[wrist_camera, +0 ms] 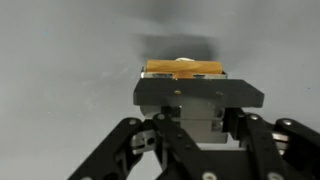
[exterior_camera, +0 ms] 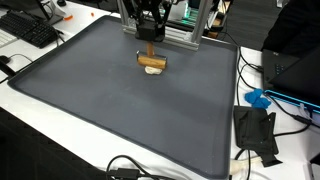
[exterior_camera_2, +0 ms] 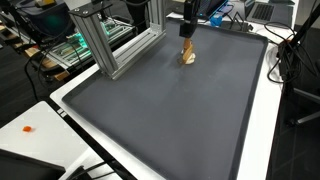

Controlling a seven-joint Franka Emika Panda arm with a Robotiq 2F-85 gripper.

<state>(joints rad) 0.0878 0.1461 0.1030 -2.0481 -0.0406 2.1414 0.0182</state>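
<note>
In an exterior view, an aluminium frame (exterior_camera_2: 110,45) stands left of the tool (exterior_camera_2: 187,40) at the far edge of the bench's grey mat (exterior_camera_2: 170,120). The tool pinches a wooden roller (exterior_camera_2: 187,55), which sits directly beneath it, low over the mat.

Even overhead light gives the dark mat (exterior_camera: 120,120) a pale sheen in both exterior views. My wrist view is soft and blurred; beyond my end effector (wrist_camera: 185,72) and its wooden roller (wrist_camera: 165,68) lies a smudged shadow.
</note>
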